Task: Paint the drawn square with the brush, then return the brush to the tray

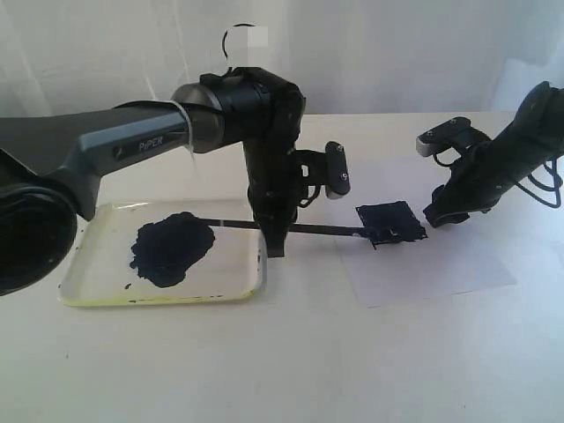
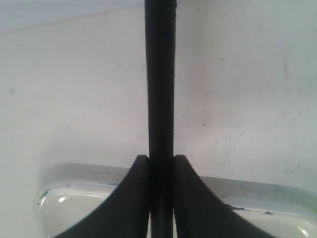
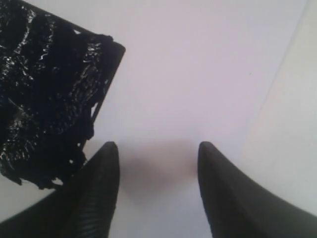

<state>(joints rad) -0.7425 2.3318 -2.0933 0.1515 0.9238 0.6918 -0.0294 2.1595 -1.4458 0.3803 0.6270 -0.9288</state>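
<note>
Two arms in the exterior view. Left gripper [image 1: 275, 240] points down at the right rim of the tray [image 1: 88, 298], closed on the brush [image 1: 322, 230] near mid-length. The stick lies almost flat. One end is over the tray near the paint blob [image 1: 172, 249], and the tip is at the left edge of the square [image 1: 390, 224]. The square is solid dark with ragged edges, so painting looks done and the return to the tray is left. Right gripper [image 1: 438, 216] is low over the paper [image 1: 441, 273], just right of the square.

Risks: a wet tip swung back could drip or streak the paper and table. With a flat stick, the tail end could knock the tray rim and shift the tray.

Left wrist view: fingers [image 2: 140, 171] pinch the stick on both sides with no gap, and the tray rim is right below. The stick is thin and round, so it may twist or slide in the grip if the tip drags on sticky paint. Let go too high and it could roll off the rim.

Right wrist view: jaws stand wide apart with nothing between them, only bare paper. I cannot tell whether they press the sheet or just hang over it. One finger [image 3: 101, 168] is just beside the glossy wet corner of the square. Any sideways move could smear paint onto the finger or the sheet. If the sheet isn't held down, the brush pulling off could drag it.
</note>
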